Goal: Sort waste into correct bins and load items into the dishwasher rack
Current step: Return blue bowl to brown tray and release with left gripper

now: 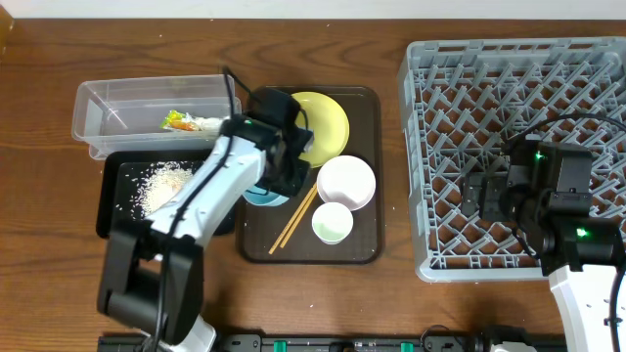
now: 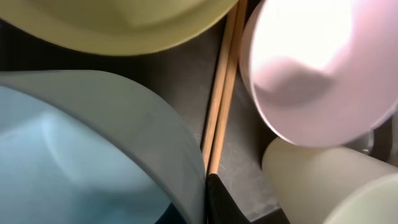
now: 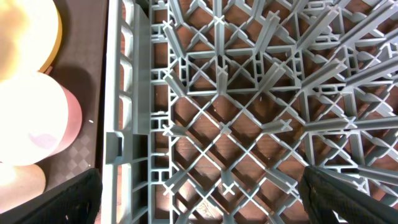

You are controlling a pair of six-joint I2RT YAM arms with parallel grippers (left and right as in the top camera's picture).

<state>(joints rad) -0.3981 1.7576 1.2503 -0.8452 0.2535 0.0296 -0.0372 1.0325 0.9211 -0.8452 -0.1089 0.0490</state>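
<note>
Dishwasher rack (image 1: 514, 156), grey lattice crate, sits on the right side of the table. The right gripper (image 1: 489, 196) hangs over its left-centre cells; in the right wrist view both dark fingers (image 3: 62, 199) stand at the far corners of the frame, jaws spread wide, nothing between them but rack pegs. Dark brown serving tray (image 1: 367, 176) sits mid-table, just left of the rack. The clear tub (image 1: 98, 112) is at rear left, and the shallow black tray (image 1: 112, 210) lies directly in front of it, edges about touching. On the serving tray, the yellow plate (image 1: 328, 122) is at the back and the white bowl (image 1: 347, 181) just in front of it. The light blue bowl (image 1: 256, 198) is at the tray's left edge, mostly hidden under the left arm. The left gripper (image 1: 282, 176) is down at this bowl, jaws drawn nearly together. The left wrist view shows a dark finger (image 2: 214, 202) tight against the outside of the rim and a dark sliver inside, so it appears pinched on the bowl wall. Small pale cup (image 1: 332, 223) stands in front of the white bowl, nearly touching it. Two chopsticks (image 1: 293, 220) lie side by side on a slant between the blue bowl and the white bowl. The snack wrapper (image 1: 186, 122) lies inside the clear tub. The rice grains (image 1: 161, 184) are scattered in a patch in the black tray.
</note>
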